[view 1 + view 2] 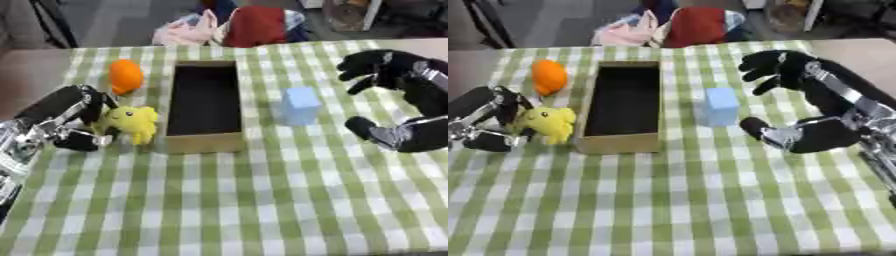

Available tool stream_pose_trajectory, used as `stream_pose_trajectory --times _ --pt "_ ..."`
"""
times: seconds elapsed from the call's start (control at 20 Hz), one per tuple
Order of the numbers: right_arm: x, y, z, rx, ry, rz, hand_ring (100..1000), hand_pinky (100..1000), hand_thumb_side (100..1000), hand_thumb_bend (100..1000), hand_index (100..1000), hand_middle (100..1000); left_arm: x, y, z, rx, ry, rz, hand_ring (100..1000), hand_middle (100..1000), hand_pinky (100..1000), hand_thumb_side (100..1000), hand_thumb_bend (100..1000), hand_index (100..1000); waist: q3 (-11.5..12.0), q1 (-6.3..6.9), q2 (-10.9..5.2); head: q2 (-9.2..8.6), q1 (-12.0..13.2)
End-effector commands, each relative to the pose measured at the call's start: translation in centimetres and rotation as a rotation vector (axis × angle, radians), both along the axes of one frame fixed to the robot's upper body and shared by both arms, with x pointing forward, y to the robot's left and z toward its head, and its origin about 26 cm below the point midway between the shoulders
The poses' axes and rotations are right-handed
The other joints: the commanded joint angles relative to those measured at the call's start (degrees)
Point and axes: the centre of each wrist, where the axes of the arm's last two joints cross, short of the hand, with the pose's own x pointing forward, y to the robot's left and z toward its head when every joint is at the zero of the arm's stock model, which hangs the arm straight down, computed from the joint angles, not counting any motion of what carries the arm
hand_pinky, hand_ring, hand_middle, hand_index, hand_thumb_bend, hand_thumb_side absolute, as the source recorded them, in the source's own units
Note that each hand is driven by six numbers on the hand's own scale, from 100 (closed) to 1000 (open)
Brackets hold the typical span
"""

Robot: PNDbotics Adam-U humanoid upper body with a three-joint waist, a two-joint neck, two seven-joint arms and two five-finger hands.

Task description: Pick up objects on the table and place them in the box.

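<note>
An open brown cardboard box [203, 142] stands mid-table, its dark inside bare. Left of it a yellow plush toy [134, 123] is held just above the table; my left hand [63, 107] is at its left side, fingers above and thumb below, curled round it. An orange rounded object [125, 76] lies farther back on the left. A light blue block [719, 106] stands just right of the box. My right hand [791, 68] hovers to the block's right, open, with fingers spread at the far side and the thumb [773, 134] nearer, apart from the block.
A green-and-white checked cloth [262, 200] covers the table. Pink and red fabric [236, 27] is piled past the far edge. The bare tabletop shows at the far right corner [859, 50].
</note>
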Motion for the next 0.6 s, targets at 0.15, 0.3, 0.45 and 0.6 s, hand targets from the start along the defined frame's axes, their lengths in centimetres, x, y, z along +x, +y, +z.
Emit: stream_pose_trajectory --times 0.15,0.3,0.45,0.6 --pt "0.0 -0.1 0.4 -0.007 -0.01 0.007 815 713 228 371 893 804 0.0 -0.8 5.4 -0.019 -0.098 -0.046 354 325 442 145 251 444 -0.4 0.09 -1.17 0.19 0.1" --pt "0.0 0.1 0.4 -0.005 -0.008 0.018 816 713 230 370 894 804 1.2 -2.5 6.1 -0.034 -0.106 -0.062 357 329 444 144 252 447 -1.0 0.03 -1.28 0.04 0.3" --pt "0.0 0.4 0.5 -0.005 -0.007 0.035 816 713 232 370 894 804 2.8 -4.3 6.0 -0.019 -0.101 -0.08 364 336 450 146 262 453 -1.9 -0.07 -1.33 -0.15 0.5" --pt "0.0 0.6 0.5 -0.003 -0.004 0.042 815 713 236 366 894 804 4.3 -5.8 5.3 0.015 -0.097 -0.088 373 345 457 151 273 460 -2.5 -0.1 -1.32 -0.32 0.8"
